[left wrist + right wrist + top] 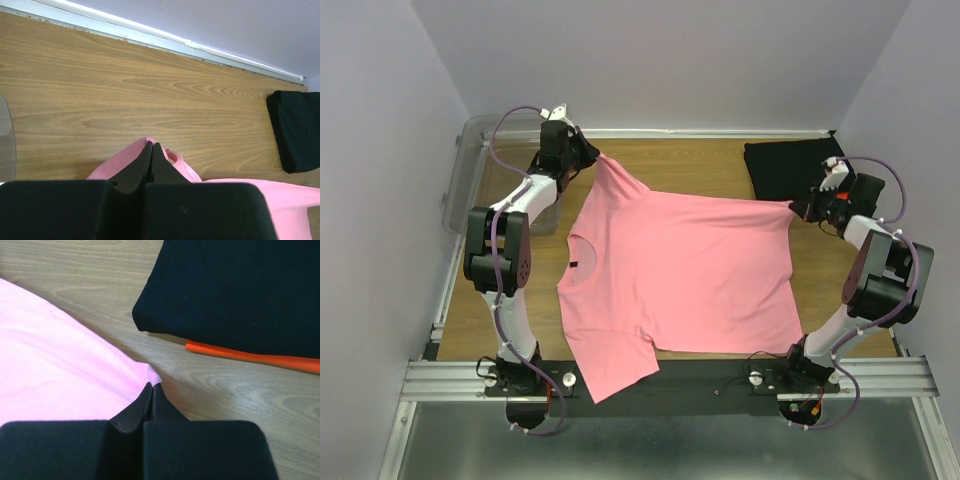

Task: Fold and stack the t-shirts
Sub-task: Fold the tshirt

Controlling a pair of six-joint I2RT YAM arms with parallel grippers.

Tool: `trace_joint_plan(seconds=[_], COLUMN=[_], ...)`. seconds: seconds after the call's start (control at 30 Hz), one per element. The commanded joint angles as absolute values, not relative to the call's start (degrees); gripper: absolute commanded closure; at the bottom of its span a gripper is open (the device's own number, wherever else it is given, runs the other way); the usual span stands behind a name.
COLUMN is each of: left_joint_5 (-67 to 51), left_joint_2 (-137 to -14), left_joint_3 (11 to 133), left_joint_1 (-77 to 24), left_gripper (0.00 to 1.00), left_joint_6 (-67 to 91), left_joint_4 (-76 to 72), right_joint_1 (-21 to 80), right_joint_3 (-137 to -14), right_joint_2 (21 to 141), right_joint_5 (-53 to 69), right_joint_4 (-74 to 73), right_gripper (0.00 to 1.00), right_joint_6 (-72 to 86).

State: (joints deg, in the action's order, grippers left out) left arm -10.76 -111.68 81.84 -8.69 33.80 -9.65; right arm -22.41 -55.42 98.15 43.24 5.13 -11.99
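A salmon-pink t-shirt (680, 275) lies spread over the wooden table, its neck with a dark label to the left and one sleeve hanging over the near edge. My left gripper (592, 157) is shut on the far sleeve (170, 159), lifted into a peak. My right gripper (802, 207) is shut on the shirt's far right hem corner (152, 374). A folded black t-shirt (792, 168) rests at the back right, lying on a folded orange t-shirt (250, 356) whose edge shows beneath it.
A clear plastic bin (485, 175) stands on the table's left rear, behind the left arm. A white rail (150, 37) runs along the table's far edge by the wall. The pink shirt stretches between the two grippers.
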Motion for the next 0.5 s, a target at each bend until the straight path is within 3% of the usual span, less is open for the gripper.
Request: trace_joint_plan(seconds=[0.0, 0.47], left_joint_5=[-11.51, -13.18], left_joint_2=[-108.46, -107.05], left_joint_3=[81.3, 80.33], left_joint_1=[-8.26, -8.09], left_gripper=[1.0, 1.0], left_joint_6=[31.91, 31.2], left_joint_4=[-9.32, -9.93], right_joint_1=[-23.55, -26.1], right_joint_3=[-54.93, -55.19], right_joint_2=[97.65, 98.44], right_joint_5=[45.0, 46.93], right_joint_4=[6.85, 6.86], right_gripper=[0.99, 1.0], right_joint_6=[-11.25, -9.41])
